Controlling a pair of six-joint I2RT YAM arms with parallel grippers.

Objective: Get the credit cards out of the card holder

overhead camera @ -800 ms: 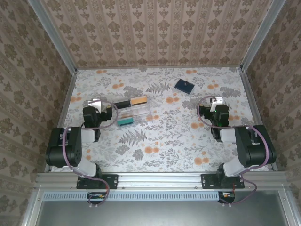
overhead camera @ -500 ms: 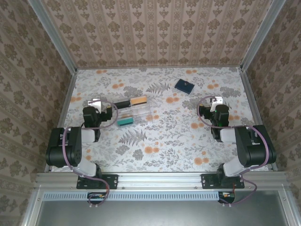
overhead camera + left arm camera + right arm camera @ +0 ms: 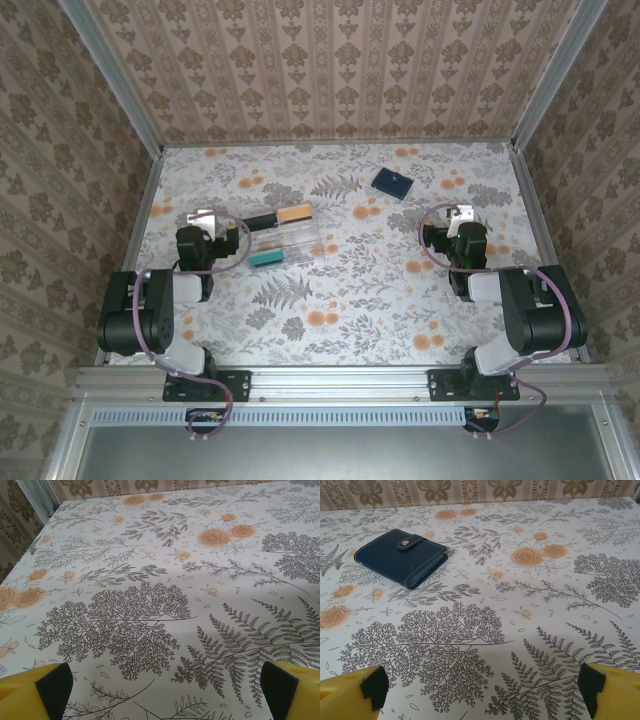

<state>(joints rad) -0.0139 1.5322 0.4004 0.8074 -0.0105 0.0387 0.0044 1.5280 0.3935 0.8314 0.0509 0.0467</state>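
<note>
The card holder is a dark navy wallet lying folded shut on the flowered table, far centre-right. In the right wrist view the card holder lies at upper left with its snap tab fastened. The credit cards are hidden. My right gripper rests on the right side of the table, well short of the holder. Its jaws stand open over bare cloth. My left gripper rests at the left, also open, with nothing between its yellow, black-padded fingers.
A clear plastic tray sits just right of the left gripper. It holds a teal block and a black-and-orange piece. Aluminium rails and patterned walls enclose the table on three sides.
</note>
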